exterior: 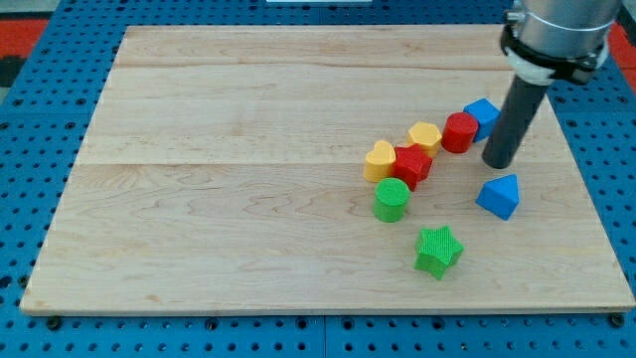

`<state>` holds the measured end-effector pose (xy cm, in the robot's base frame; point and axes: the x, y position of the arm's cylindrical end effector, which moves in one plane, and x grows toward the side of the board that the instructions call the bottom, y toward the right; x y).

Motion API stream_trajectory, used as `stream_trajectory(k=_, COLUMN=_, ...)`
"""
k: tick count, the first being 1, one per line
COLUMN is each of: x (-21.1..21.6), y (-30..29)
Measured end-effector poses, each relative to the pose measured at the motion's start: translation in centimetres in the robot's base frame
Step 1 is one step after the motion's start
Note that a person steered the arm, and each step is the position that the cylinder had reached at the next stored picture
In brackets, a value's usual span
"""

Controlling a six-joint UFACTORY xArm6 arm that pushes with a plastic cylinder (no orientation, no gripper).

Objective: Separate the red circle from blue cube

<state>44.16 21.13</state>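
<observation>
The red circle (459, 131) stands at the view's right, touching the blue cube (483, 113) just up and right of it. My tip (498, 164) rests on the board just below and right of the red circle, below the blue cube, a small gap from both. The rod rises toward the view's top right and covers part of the cube's right side.
A yellow block (425, 135), a red star-like block (412, 164) and a yellow heart-shaped block (379, 161) run in a line left of the red circle. A green cylinder (392, 200), a green star (438, 250) and a blue wedge-shaped block (499, 196) lie lower.
</observation>
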Motion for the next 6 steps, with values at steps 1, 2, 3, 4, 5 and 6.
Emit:
stream_trajectory(k=1, x=-4.6, y=-3.2)
stream_trajectory(k=2, x=-8.9, y=-12.1)
stream_trajectory(k=3, x=-7.9, y=-9.8)
stream_trajectory(k=4, x=-4.8, y=-9.7)
stream_trajectory(k=5, x=-6.2, y=-18.6)
stream_trajectory(k=6, x=-9.5, y=-26.9)
